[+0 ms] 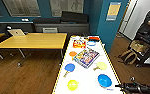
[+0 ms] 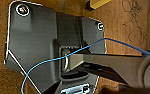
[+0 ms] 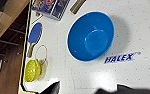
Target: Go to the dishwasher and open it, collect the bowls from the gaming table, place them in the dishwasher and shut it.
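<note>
Blue bowl [image 3: 91, 36] on gaming table [image 3: 141, 25] | right gripper [image 1: 118, 86] beside it, grip unclear

Teal walls [image 1: 96, 17] and dark wood floor [image 1: 36, 72] — a yellow-topped table [image 1: 33, 40] stands at left.

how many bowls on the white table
3 that I can tell: a blue bowl at the near right, a yellow-green bowl at the near left, a pale bowl at the far end.

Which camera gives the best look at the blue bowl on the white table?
The right wrist view: the blue bowl appears large, its inside visible, upright on the gaming table. The head view shows it small near the table's near end.
</note>
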Available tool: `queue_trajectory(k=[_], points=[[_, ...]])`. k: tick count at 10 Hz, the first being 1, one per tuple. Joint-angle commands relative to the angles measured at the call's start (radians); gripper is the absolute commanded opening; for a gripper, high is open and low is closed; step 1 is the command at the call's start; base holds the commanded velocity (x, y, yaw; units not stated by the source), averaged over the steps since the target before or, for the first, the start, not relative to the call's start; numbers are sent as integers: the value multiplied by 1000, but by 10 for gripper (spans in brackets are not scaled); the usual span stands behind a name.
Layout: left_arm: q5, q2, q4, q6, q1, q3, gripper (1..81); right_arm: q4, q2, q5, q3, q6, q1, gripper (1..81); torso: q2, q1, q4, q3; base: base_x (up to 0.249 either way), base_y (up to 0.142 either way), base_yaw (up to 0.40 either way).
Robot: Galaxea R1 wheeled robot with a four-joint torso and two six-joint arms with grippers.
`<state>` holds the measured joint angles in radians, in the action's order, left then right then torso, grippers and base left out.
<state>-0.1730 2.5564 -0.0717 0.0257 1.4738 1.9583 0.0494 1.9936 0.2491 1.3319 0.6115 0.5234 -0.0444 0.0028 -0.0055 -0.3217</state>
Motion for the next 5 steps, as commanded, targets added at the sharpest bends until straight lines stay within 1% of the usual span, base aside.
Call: queue_trajectory(k=[1, 2, 3, 4, 5], points=[[58, -16, -7, -4, -16, -6, 811, -5, -2, -119, 42, 10, -110, 811, 0, 0, 0, 0, 0, 0, 0], [59, -13, -7, -4, -16, -6, 811, -9, 29, -116, 90, 13, -111, 811, 0, 0, 0, 0, 0, 0, 0], [59, -13, -7, -4, -16, -6, 811, -25, 76, -105, 168, 28, -113, 811, 0, 0, 0, 0, 0, 0, 0], [59, -11, -7, -4, -16, -6, 811, -32, 104, -103, 233, 42, -119, 811, 0, 0, 0, 0, 0, 0, 0], [59, -10, -7, -4, -16, -6, 811, -34, 109, -102, 275, 50, -122, 811, 0, 0, 0, 0, 0, 0, 0]])
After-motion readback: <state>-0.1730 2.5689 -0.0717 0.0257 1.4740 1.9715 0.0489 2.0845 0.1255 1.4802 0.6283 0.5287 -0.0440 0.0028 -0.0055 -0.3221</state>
